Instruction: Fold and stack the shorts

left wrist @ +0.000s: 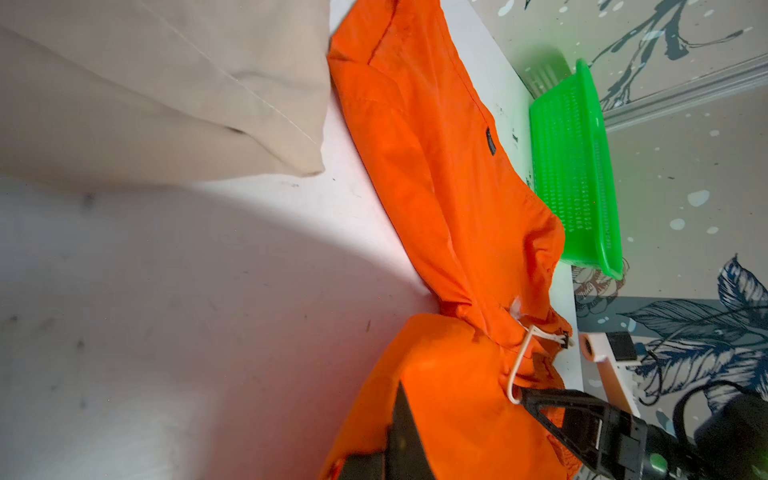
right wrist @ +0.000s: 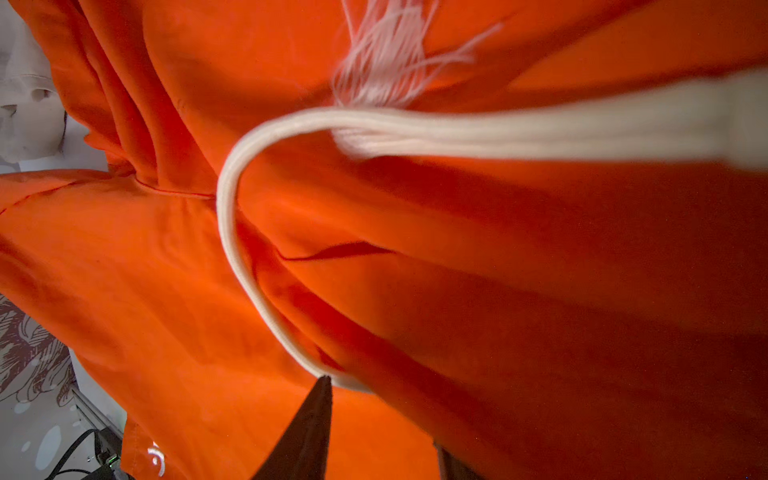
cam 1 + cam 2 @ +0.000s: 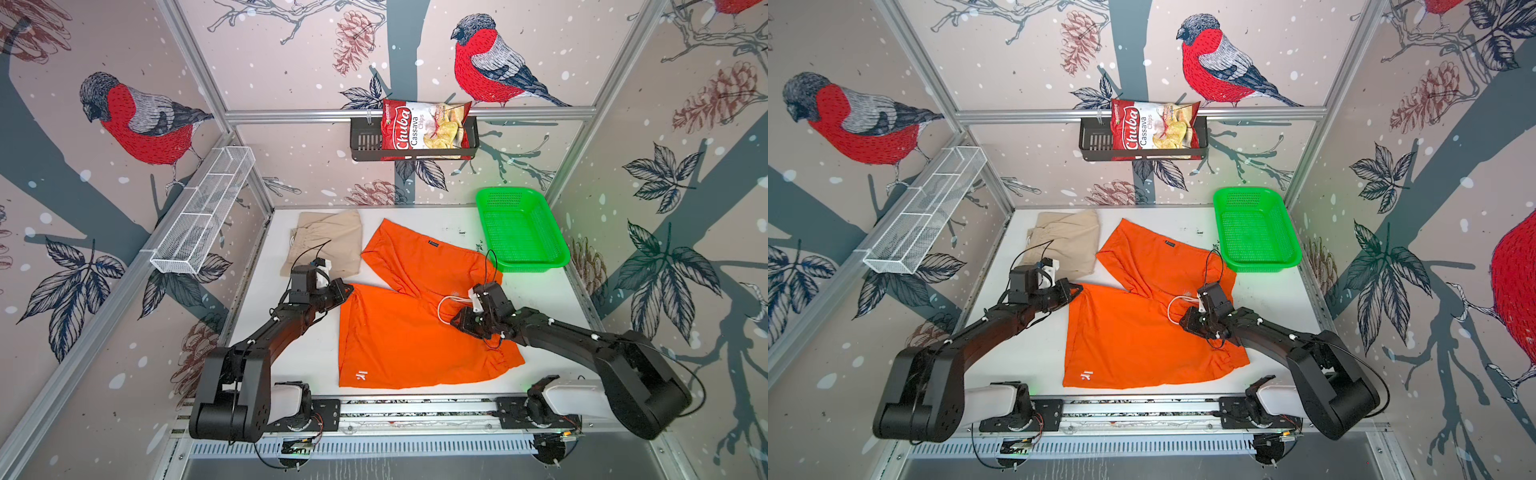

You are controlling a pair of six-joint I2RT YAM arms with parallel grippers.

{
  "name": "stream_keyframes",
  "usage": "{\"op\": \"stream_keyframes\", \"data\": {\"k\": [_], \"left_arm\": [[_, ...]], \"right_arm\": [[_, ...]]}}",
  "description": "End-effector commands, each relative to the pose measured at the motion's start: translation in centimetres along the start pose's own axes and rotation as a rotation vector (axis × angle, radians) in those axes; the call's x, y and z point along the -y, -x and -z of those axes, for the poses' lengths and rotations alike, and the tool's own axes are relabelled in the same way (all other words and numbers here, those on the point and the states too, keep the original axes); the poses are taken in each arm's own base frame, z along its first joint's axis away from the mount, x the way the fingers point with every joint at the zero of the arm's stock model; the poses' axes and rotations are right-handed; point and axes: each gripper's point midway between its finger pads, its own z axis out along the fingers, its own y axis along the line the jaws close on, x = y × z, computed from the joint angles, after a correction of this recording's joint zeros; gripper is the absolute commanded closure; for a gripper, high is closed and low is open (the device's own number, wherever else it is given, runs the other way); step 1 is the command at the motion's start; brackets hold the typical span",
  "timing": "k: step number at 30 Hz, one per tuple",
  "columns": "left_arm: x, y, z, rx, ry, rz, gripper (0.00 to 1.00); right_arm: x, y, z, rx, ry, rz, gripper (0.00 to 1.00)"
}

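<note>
The orange shorts (image 3: 407, 332) (image 3: 1133, 336) lie spread on the white table, one leg toward the back and one toward the front. My left gripper (image 3: 348, 291) (image 3: 1077, 287) (image 1: 399, 440) is shut on the left edge of the front leg. My right gripper (image 3: 457, 322) (image 3: 1185, 322) (image 2: 382, 419) is at the waistband, part open over a bunch of orange cloth beside the white drawstring (image 3: 442, 309) (image 2: 232, 232) loop. The beige shorts (image 3: 328, 241) (image 3: 1065, 241) (image 1: 145, 91) lie folded at the back left, just behind my left wrist.
A green plastic basket (image 3: 521, 228) (image 3: 1254, 228) (image 1: 573, 166) stands at the back right of the table. A black wall basket (image 3: 361, 141) holds a chips bag (image 3: 424, 129). On the left wall hangs a white wire shelf (image 3: 203, 212).
</note>
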Motion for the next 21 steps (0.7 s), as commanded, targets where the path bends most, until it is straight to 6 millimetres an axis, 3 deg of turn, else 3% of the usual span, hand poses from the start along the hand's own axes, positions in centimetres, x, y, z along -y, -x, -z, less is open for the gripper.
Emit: {"op": "stream_keyframes", "data": {"k": [1,4,7,8,10,13,18,21], "left_arm": [[-1.4,1.0,-0.3,0.012,0.064,-0.007,1.00],[-2.2,1.4,-1.0,0.002,0.075,0.009,1.00],[-3.2,1.1,-2.0,-0.029,0.098,0.042,0.99],[-3.4,1.0,-2.1,-0.040,0.104,0.052,0.94],[-3.7,0.7,-2.1,-0.055,0.122,0.069,0.72],[-3.5,0.8,-0.9,-0.032,0.158,0.058,0.56],[-1.6,2.7,1.8,0.068,0.172,-0.004,0.48],[0.0,4.0,2.5,0.107,0.163,-0.054,0.47]], "right_arm": [[3.2,-1.6,-0.3,-0.047,-0.134,-0.042,0.57],[3.2,-1.5,-0.3,-0.041,-0.136,-0.039,0.55],[1.7,-0.3,0.1,-0.010,-0.107,-0.012,0.49],[1.0,0.2,0.5,0.007,-0.097,0.000,0.47],[-0.4,1.5,1.5,0.042,-0.088,0.023,0.45],[-2.2,3.3,3.6,0.103,-0.085,0.043,0.43],[-4.9,5.7,6.6,0.207,-0.067,0.075,0.43],[-8.0,7.2,7.2,0.249,0.017,0.136,0.43]]}}
